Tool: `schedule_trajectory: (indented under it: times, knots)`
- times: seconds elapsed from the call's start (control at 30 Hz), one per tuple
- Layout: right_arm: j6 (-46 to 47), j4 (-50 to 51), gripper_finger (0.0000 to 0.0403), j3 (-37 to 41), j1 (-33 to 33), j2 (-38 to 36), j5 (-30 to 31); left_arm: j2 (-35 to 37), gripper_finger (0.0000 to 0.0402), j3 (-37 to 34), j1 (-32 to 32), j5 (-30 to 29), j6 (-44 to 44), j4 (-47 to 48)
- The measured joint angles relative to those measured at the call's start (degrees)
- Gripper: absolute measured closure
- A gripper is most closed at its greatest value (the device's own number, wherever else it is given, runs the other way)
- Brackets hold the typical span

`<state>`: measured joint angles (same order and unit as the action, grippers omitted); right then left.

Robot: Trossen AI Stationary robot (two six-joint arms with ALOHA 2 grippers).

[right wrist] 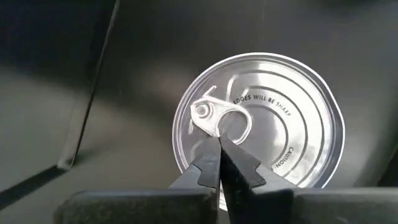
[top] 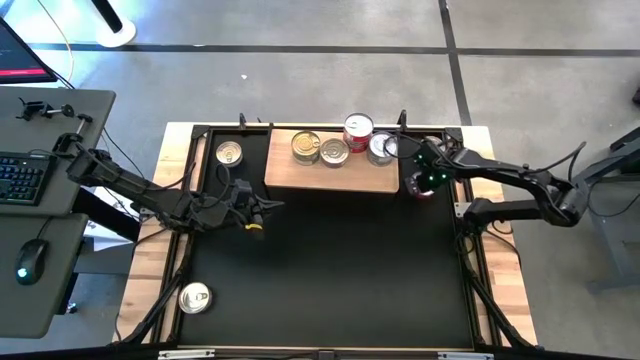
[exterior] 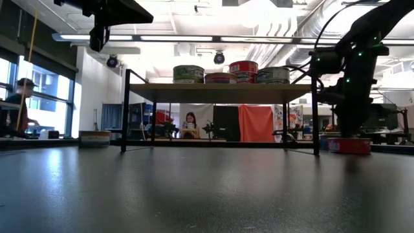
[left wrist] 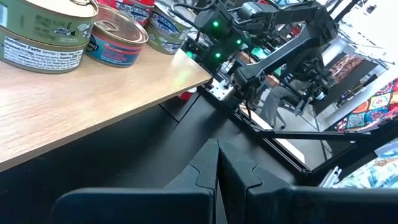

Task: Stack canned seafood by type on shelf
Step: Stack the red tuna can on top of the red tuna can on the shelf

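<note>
The wooden shelf [top: 330, 176] stands at the mat's far edge and carries several tins: a gold one [top: 307, 147], a silver one [top: 334, 152], a red stack [top: 358, 130] and another silver one [top: 381, 147]. To the right of the shelf a red-sided tin [exterior: 349, 146] sits on the mat. My right gripper [right wrist: 219, 138] is shut and points down over its silver lid [right wrist: 280, 118]. My left gripper [left wrist: 217, 152] is shut and holds nothing. It hovers above the mat, left of and nearer than the shelf. My right gripper comes from above, pointing down. Its shut fingertips [right wrist: 211, 155] stand at the pull ring [right wrist: 231, 121] on the lid of the red-sided tin, which sits upright on the mat. I cannot tell whether they touch the ring.
Two loose tins lie on the black mat, one at the far left [top: 229, 153] and one at the near left [top: 194, 297]. The mat's raised black frame [top: 470, 250] runs close beside the right arm. A desk with keyboard and mouse [top: 30, 180] stands to the left.
</note>
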<state>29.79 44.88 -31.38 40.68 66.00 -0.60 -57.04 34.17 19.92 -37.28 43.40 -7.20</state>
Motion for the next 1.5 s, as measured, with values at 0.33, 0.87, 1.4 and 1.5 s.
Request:
schedule_trajectory:
  times: [0.33, 0.87, 1.4, 1.5]
  knots:
    - [10.84, 6.32, 0.0403, 0.19, -7.81, -1.24, -5.68, 0.0, 0.0402, 0.0, 0.0, 2.93, -0.14, 0.19]
    - [27.03, 10.89, 0.0403, 0.42, -25.26, -3.48, -4.71, 0.0, 0.0402, 0.0, 0.0, 4.29, -2.73, 1.72]
    - [41.06, 3.35, 0.0403, 0.5, -44.47, -4.28, -3.91, 0.0, 0.0401, 0.0, 0.0, 4.27, -4.57, 3.37]
    - [42.95, 0.33, 0.0403, 0.5, -47.39, -4.07, -3.14, 0.0, 0.0401, 0.0, 0.0, 4.15, -4.62, 3.37]
